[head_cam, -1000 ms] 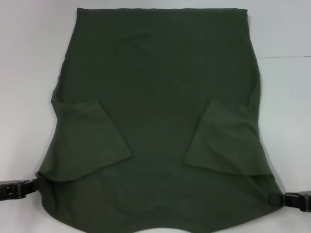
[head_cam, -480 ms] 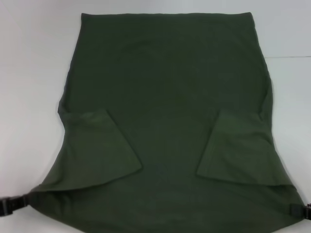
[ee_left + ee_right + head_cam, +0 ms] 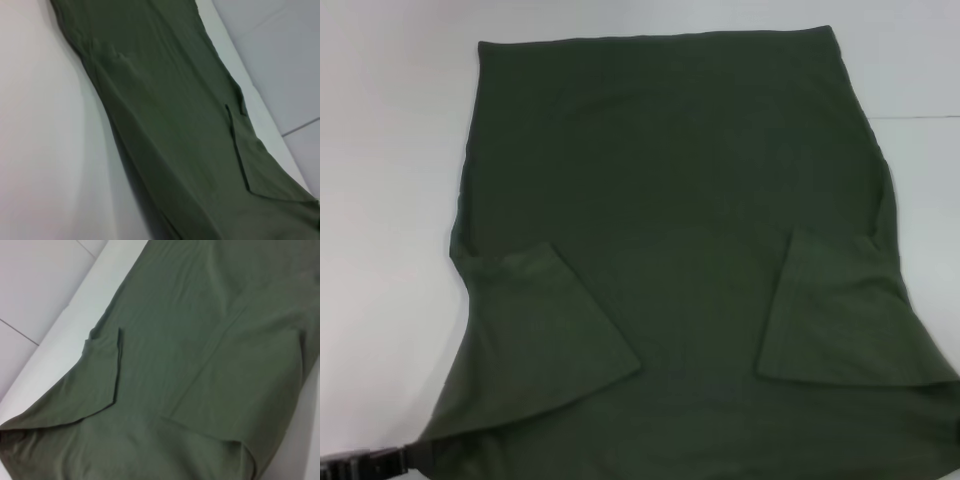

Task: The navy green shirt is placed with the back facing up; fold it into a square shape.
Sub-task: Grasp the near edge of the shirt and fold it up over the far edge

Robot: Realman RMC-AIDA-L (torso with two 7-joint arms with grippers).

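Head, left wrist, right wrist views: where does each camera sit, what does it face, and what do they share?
Head view: above, looking down at the shirt on the white table; left gripper at the bottom-left corner.
Left wrist view: low at the shirt's left side, looking along the shirt; no robot parts.
Right wrist view: low at the right side, facing the shirt; no robot parts.
Shared: both folded-in sleeves.

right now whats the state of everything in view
shirt: back up, spread on the table, both sleeves folded in over the body, near edge lifted toward the robot
left sleeve: folded inward, lying flat on the body
right sleeve: folded inward, lying flat on the body
left hand: at the shirt's near left corner, gripping it
right hand: out of view
table: white, shirt on it
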